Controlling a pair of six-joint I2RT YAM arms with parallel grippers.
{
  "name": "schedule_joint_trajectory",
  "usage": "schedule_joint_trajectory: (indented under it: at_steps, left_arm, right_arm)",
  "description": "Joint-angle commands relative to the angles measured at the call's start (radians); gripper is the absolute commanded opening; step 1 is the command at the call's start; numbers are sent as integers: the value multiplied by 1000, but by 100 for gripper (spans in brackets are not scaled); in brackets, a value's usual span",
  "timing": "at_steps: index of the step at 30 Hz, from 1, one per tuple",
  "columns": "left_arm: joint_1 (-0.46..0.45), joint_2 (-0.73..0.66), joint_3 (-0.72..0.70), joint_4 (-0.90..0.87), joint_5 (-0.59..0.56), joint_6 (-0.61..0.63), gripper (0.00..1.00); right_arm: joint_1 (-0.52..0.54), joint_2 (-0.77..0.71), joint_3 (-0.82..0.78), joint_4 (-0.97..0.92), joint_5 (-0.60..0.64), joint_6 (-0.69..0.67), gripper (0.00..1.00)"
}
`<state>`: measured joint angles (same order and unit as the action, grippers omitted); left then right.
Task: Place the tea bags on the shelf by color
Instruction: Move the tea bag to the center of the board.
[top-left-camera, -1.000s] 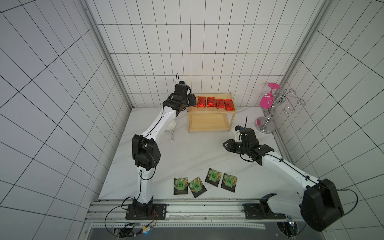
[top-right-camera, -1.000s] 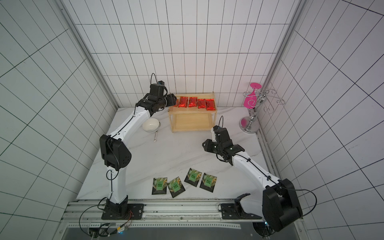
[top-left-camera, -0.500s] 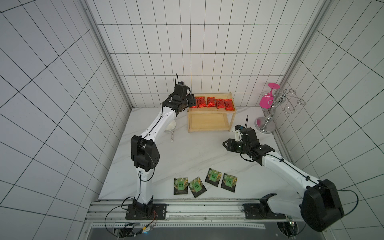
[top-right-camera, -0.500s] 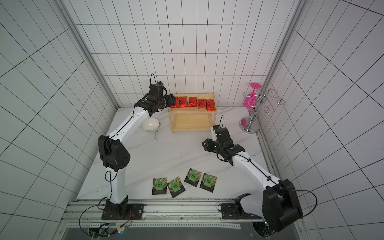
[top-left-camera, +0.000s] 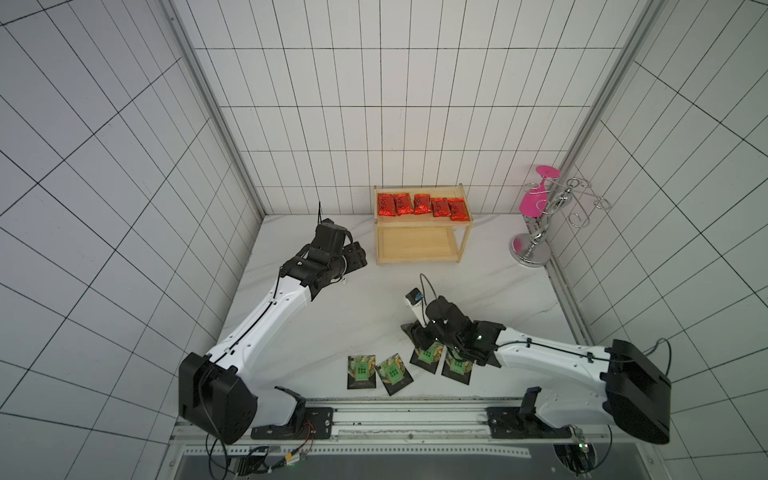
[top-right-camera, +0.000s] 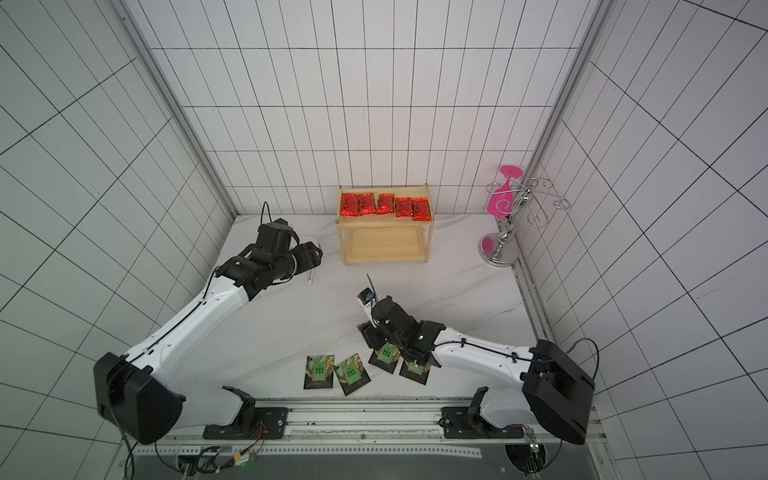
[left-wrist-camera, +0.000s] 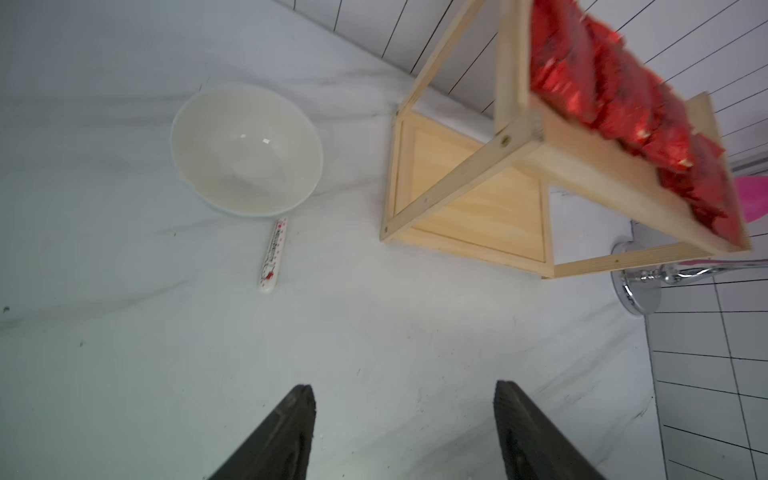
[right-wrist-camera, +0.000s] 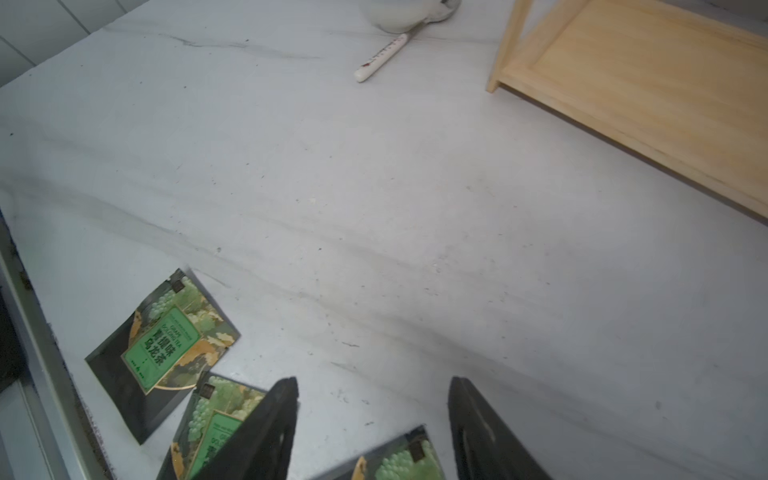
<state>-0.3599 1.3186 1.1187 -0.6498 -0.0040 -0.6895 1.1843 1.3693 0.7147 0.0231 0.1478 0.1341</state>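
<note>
right gripper (right-wrist-camera: 372, 380): jaws spread, nothing clamped. of the black tea bags (right-wrist-camera: 162, 353), the right wrist view gives me three, all flat on the table (right-wrist-camera: 415, 228): the corner of one lies between the two fingers, a second is partly hidden behind one finger, and a third lies just beside that, clear of both. both top views show what that view crops: four bags in a row along the near table edge, with the gripper low over the two nearest the right arm; whether it touches them i cannot tell. the bag at the left-arm end sits square to the edge, the other three askew. left gripper (left-wrist-camera: 404, 386): jaws spread over bare table, well apart from any bag. five red tea bags (top-left-camera: 422, 205) lie side by side on the upper board of the shelf (top-left-camera: 419, 261), long axes running front to back. only the left wrist view shows the white bowl (left-wrist-camera: 245, 149) whole, with the white spoon (left-wrist-camera: 273, 255) just beside it.
</note>
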Motion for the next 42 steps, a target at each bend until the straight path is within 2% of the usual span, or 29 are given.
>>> schedule_joint_trajectory:
  at_steps: [1,5,10,17,19,24,42]
  left_arm:
    - [65,-62,-102,7,58,-62,72]
    - [147,-102,-204,-12,132,-66,73]
    - [192,-89,-293,0,208,-86,73]
    - [229,-75,-345,50,244,-91,74]
    - [263,-62,-329,45,265,-76,75]
    - [294,-19,-285,25,289,-57,76]
    - [318,-25,-365,50,324,-71,76]
  right_arm:
    - [110,132,79,-7,196,-149,72]
    - [209,270,165,-19,249,-211,77]
    - [291,359,265,-46,260,-287,76]
    - [321,410,322,-71,203,-307,75]
    - [339,451,357,-100,231,-321,76]
    - [321,471,352,-107,234,-315,76]
    - [194,510,319,-48,167,-249,76]
